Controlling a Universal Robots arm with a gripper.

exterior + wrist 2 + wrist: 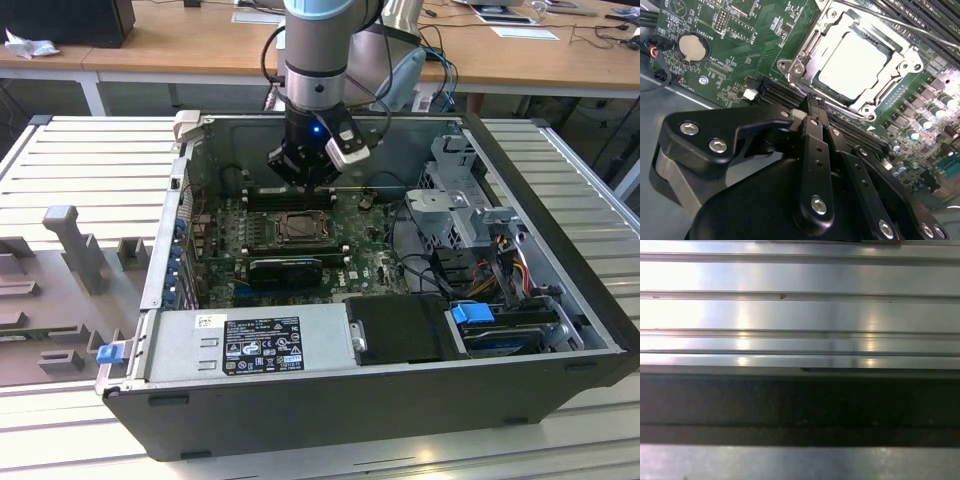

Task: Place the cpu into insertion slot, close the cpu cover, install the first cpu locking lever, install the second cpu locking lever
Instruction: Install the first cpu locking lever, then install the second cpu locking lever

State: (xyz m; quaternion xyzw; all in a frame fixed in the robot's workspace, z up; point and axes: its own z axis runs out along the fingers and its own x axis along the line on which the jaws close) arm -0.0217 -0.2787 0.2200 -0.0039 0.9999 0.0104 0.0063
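An open computer case [560,390] lies on a ribbed metal table [80,160], holding a green motherboard [740,55]. The cpu [852,62], a pale square chip, sits in the insertion slot [815,82], with the silver cpu cover [900,62] framing it. The black gripper [810,102] hangs just beside the socket, its jaws pressed together and holding nothing.

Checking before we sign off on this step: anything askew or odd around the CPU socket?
One cpu locking lever is not latched; it sticks up and out at the socket's far side. In the second wrist view the cpu lies flat and square in the insertion slot, with the cpu cover down around it. The gripper is close to the socket's edge, jaws shut and empty.
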